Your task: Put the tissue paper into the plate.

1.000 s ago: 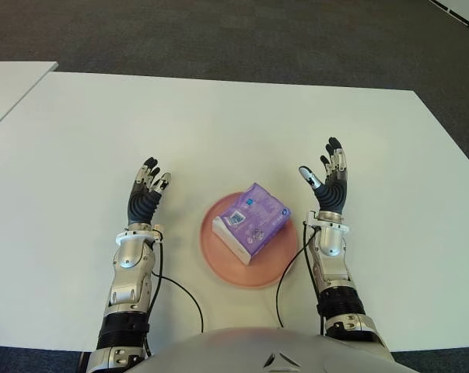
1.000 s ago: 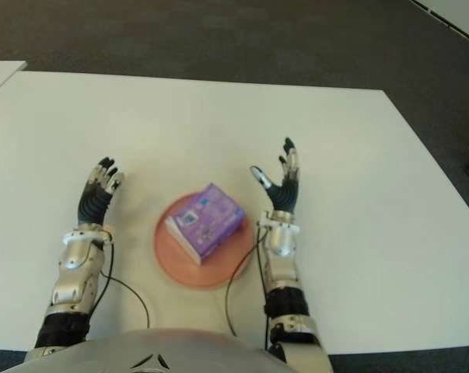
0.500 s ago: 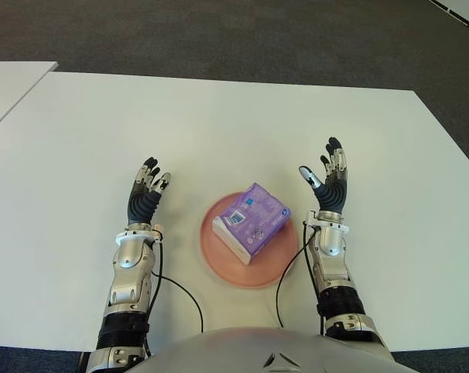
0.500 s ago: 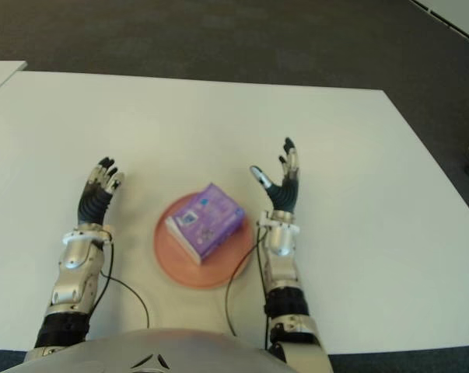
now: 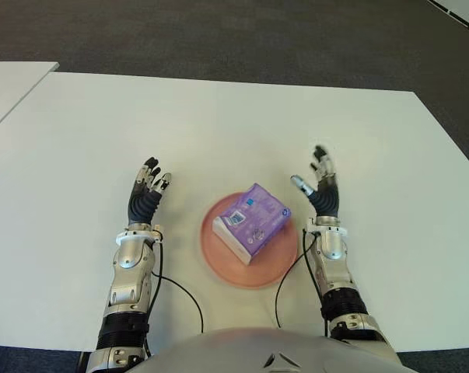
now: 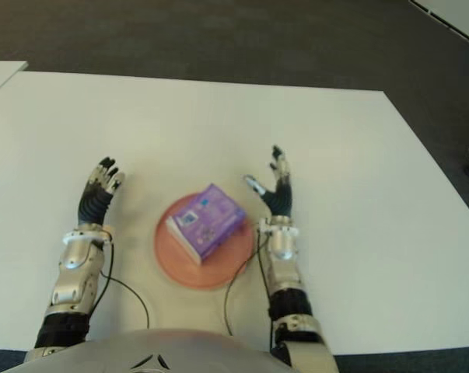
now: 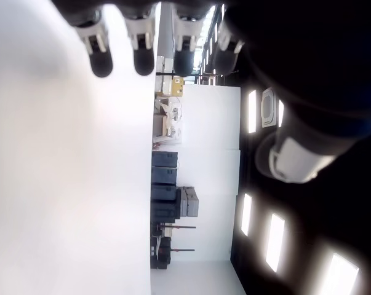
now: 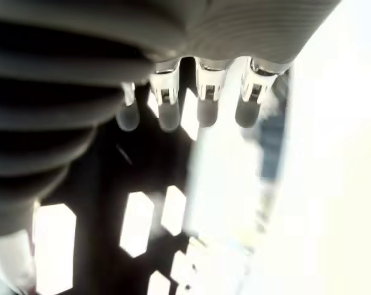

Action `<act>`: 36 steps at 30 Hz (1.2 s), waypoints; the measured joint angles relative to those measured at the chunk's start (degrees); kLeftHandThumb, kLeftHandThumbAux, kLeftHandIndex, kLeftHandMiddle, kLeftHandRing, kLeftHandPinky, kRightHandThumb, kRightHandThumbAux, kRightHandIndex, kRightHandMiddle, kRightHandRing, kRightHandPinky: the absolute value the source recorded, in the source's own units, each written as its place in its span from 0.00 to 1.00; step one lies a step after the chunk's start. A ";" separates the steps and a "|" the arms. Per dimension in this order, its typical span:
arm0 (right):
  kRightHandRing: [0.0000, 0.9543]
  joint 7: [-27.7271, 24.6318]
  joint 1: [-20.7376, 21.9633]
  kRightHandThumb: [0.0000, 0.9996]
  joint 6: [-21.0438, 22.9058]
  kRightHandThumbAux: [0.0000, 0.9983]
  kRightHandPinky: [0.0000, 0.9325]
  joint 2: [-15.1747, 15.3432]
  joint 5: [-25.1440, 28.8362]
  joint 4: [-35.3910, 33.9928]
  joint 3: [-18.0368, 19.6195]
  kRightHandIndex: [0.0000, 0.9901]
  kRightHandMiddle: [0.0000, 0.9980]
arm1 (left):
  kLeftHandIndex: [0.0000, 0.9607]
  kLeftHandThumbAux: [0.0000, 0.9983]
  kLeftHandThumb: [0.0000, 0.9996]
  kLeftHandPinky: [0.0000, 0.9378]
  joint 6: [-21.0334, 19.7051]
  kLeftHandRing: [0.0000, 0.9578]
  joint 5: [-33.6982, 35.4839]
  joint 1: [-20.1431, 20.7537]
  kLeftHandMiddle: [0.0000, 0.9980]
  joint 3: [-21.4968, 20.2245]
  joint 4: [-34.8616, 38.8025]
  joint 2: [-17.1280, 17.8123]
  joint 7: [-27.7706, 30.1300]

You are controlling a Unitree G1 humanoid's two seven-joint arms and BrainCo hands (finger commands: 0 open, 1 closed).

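A purple pack of tissue paper (image 5: 251, 221) lies in the round pink plate (image 5: 218, 259) on the white table, near the front edge and between my two hands. My right hand (image 5: 320, 186) is just right of the plate, fingers spread and holding nothing. My left hand (image 5: 147, 190) is left of the plate, well apart from it, fingers straight and empty. Neither hand touches the pack. In the left wrist view the straight fingertips (image 7: 102, 61) show over bare table; the right wrist view shows extended fingertips (image 8: 207, 114) with nothing in them.
The white table (image 5: 218, 124) stretches wide behind the plate. Thin black cables (image 5: 183, 295) run from both forearms toward my body. A second white table (image 5: 8, 85) stands at the far left. Dark carpet (image 5: 218, 31) lies beyond the far edge.
My right hand has shifted slightly left and back, closer to the plate. The left hand, the plate and the tissue pack have not moved.
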State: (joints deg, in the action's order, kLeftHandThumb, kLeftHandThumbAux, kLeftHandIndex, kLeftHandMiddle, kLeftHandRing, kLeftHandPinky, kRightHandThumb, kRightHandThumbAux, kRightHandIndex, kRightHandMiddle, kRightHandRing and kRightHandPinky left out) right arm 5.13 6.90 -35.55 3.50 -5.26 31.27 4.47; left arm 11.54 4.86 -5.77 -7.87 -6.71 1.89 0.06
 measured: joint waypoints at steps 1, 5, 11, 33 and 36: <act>0.00 -2.66 0.00 0.00 1.59 0.67 0.00 0.40 1.51 1.33 -0.02 0.00 0.00 | 0.01 0.56 0.00 0.00 0.06 0.00 -0.01 -0.11 0.01 -0.04 -0.01 0.02 0.00; 0.00 -9.41 0.60 0.00 4.06 0.70 0.00 2.85 4.42 3.24 0.04 0.00 0.00 | 0.00 0.57 0.00 0.00 0.30 0.00 -0.04 -0.05 0.01 0.07 0.10 0.05 0.00; 0.00 -10.71 -0.12 0.00 8.28 0.72 0.00 3.96 5.35 1.44 0.48 0.00 0.00 | 0.00 0.57 0.00 0.00 0.30 0.00 -0.26 -0.49 0.01 0.07 0.19 0.07 0.01; 0.00 -7.76 -5.08 0.02 11.53 0.74 0.00 3.25 4.87 -6.01 -0.06 0.00 0.00 | 0.00 0.58 0.00 0.00 0.01 0.00 -0.21 -0.51 0.01 0.13 1.06 0.07 0.12; 0.00 -7.62 -5.43 0.02 11.09 0.74 0.00 3.24 4.83 -6.18 -0.16 0.00 0.00 | 0.00 0.58 0.00 0.00 0.00 0.00 -0.21 -0.53 0.01 0.12 1.07 0.07 0.28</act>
State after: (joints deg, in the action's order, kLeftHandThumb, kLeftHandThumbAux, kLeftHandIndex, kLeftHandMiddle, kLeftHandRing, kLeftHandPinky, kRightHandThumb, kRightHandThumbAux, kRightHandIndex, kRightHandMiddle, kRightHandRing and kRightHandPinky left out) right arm -2.50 1.46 -24.47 6.74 -0.43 25.09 4.31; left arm 11.54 4.65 -6.31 -7.75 -5.64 1.96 0.34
